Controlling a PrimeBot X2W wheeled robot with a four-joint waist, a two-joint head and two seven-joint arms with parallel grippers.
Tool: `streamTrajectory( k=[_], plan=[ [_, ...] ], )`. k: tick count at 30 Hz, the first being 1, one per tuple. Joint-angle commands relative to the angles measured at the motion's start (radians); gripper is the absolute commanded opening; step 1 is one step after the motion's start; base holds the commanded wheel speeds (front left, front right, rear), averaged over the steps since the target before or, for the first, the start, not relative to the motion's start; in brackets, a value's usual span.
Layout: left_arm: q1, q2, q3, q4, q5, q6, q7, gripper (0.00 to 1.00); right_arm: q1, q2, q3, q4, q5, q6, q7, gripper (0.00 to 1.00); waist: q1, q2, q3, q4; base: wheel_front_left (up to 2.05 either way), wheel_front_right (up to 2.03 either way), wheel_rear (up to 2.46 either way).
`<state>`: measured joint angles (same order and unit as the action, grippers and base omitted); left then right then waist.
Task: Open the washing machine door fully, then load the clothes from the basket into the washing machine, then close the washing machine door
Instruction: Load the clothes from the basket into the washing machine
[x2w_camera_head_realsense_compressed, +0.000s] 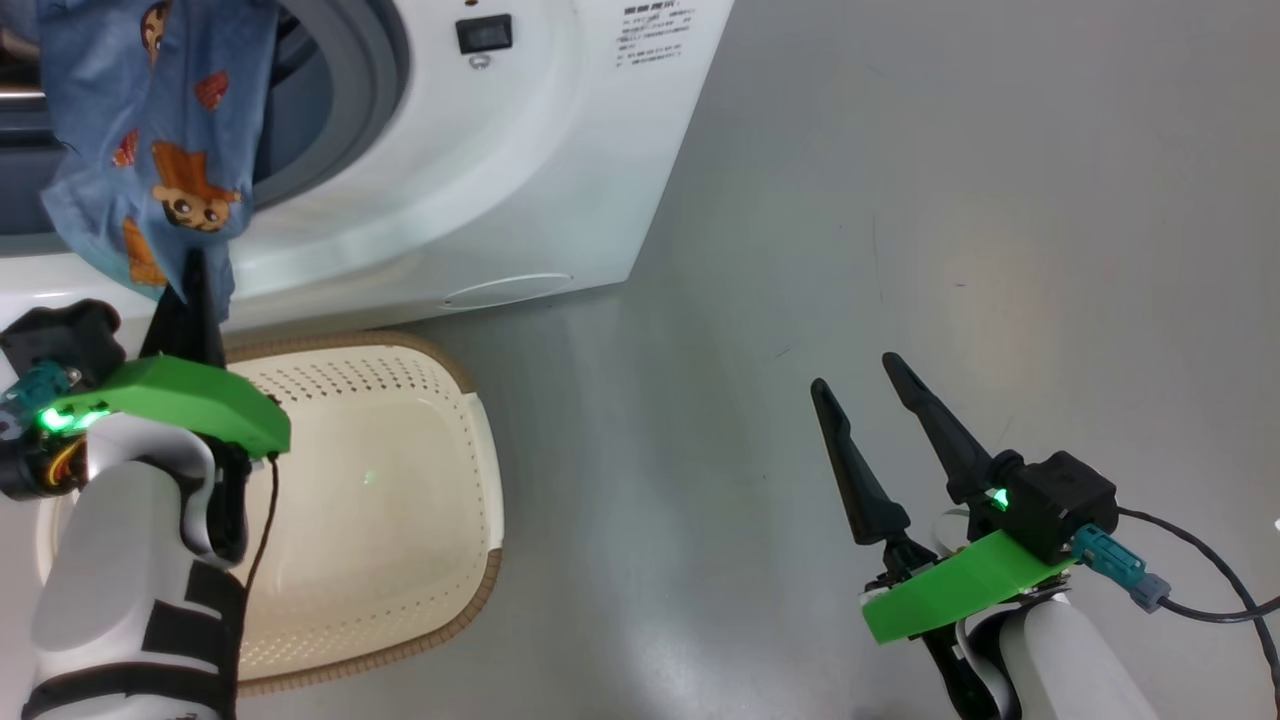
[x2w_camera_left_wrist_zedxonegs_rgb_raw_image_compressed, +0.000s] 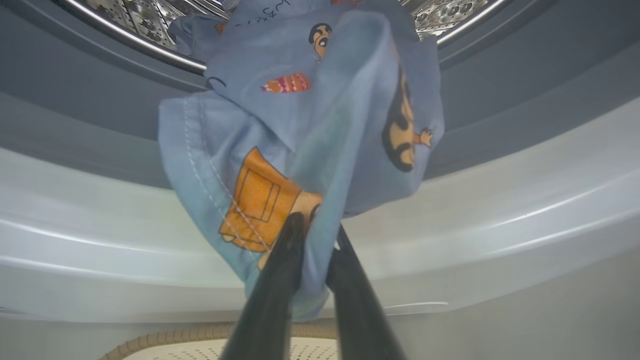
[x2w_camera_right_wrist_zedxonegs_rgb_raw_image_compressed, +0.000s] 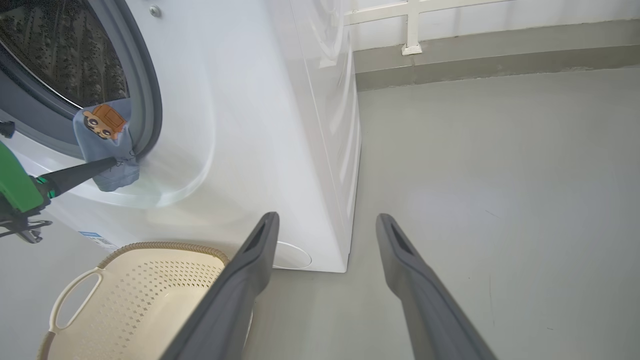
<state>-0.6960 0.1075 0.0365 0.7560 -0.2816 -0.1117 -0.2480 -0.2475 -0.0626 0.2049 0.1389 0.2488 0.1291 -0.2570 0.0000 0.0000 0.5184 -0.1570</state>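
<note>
A blue garment with cartoon children in orange-brown clothes hangs out of the washing machine (x2w_camera_head_realsense_compressed: 500, 180) opening and over the grey seal (x2w_camera_head_realsense_compressed: 370, 80). Its upper part reaches into the steel drum (x2w_camera_left_wrist_zedxonegs_rgb_raw_image_compressed: 140, 15). My left gripper (x2w_camera_left_wrist_zedxonegs_rgb_raw_image_compressed: 317, 235) is shut on the garment's lower hem, with fabric pinched between both fingers; the same grip shows in the head view (x2w_camera_head_realsense_compressed: 195, 265) and the right wrist view (x2w_camera_right_wrist_zedxonegs_rgb_raw_image_compressed: 117, 161). The cream basket (x2w_camera_head_realsense_compressed: 490, 580) stands on the floor below it, with no clothes in its visible inside. My right gripper (x2w_camera_head_realsense_compressed: 855, 373) hangs open over the bare floor to the right. The washing machine door is out of view.
Grey floor (x2w_camera_head_realsense_compressed: 900, 200) spreads to the right of the machine. The basket (x2w_camera_right_wrist_zedxonegs_rgb_raw_image_compressed: 165, 246) sits tight against the machine's front, beside the round white flap (x2w_camera_right_wrist_zedxonegs_rgb_raw_image_compressed: 292, 255). A low wall with a white rail post (x2w_camera_right_wrist_zedxonegs_rgb_raw_image_compressed: 412, 30) runs behind the machine.
</note>
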Motion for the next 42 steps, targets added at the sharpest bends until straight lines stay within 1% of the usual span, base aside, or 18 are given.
streamTrajectory(
  k=[1, 3, 6, 10, 12, 18, 27, 33, 37, 42],
  plan=[
    [-0.010, 0.040, 0.017, -0.016, -0.002, -0.003, -0.011, 0.00, 0.001, 0.008, 0.019, -0.019, -0.003, 0.002, -0.005, 1.00, 0.0000, 0.0000, -0.002, 0.000, 0.00, 0.00, 0.00],
    [-0.015, 0.049, 0.017, -0.029, 0.002, -0.005, -0.013, 0.00, 0.002, 0.008, 0.015, -0.017, -0.003, 0.002, -0.005, 1.00, 0.0000, 0.0000, -0.005, 0.001, 0.00, 0.00, 0.00],
    [-0.011, 0.059, 0.022, -0.096, 0.023, -0.005, -0.013, 0.00, 0.005, 0.009, 0.006, -0.015, -0.003, 0.002, -0.005, 1.00, 0.0000, 0.0000, -0.013, 0.009, 0.00, 0.00, 0.00],
    [-0.008, 0.071, 0.037, -0.190, 0.059, 0.021, -0.013, 0.00, 0.012, 0.010, 0.006, -0.010, -0.002, 0.002, -0.005, 1.00, 0.0000, 0.0000, -0.027, 0.022, 0.00, 0.00, 0.00],
    [-0.019, 0.080, 0.034, -0.201, 0.073, 0.025, -0.014, 0.00, 0.011, 0.010, 0.011, -0.005, 0.001, 0.002, -0.005, 1.00, 0.0000, 0.0000, -0.031, 0.024, 0.00, 0.00, 0.00],
    [-0.126, 0.122, 0.031, -0.146, 0.081, 0.029, 0.007, 0.00, -0.002, 0.011, 0.025, -0.005, 0.010, 0.002, -0.005, 1.00, 0.0000, 0.0000, -0.012, 0.010, 0.00, 0.00, 0.00],
    [-0.332, 0.169, 0.018, -0.052, 0.087, 0.038, 0.074, 0.00, -0.012, 0.012, 0.016, -0.016, 0.018, 0.002, -0.005, 1.00, 0.0000, 0.0000, 0.072, -0.022, 0.00, 0.00, 0.00],
    [-0.466, 0.195, 0.015, 0.008, 0.090, 0.046, 0.048, 0.00, -0.025, 0.012, 0.018, -0.030, 0.024, 0.002, -0.005, 1.00, 0.0000, 0.0000, 0.132, -0.030, 0.00, 0.00, 0.00],
    [-0.544, 0.202, 0.000, 0.021, 0.106, 0.051, 0.012, 0.00, -0.038, 0.012, 0.019, -0.033, 0.030, 0.002, -0.005, 1.00, 0.0000, 0.0000, 0.168, -0.032, 0.00, 0.00, 0.00],
    [-0.616, 0.204, -0.022, 0.044, 0.124, 0.051, -0.006, 0.00, -0.053, 0.012, 0.029, -0.035, 0.038, 0.002, -0.005, 1.00, 0.0000, 0.0000, 0.204, -0.037, 0.00, 0.00, 0.00]
  ],
)
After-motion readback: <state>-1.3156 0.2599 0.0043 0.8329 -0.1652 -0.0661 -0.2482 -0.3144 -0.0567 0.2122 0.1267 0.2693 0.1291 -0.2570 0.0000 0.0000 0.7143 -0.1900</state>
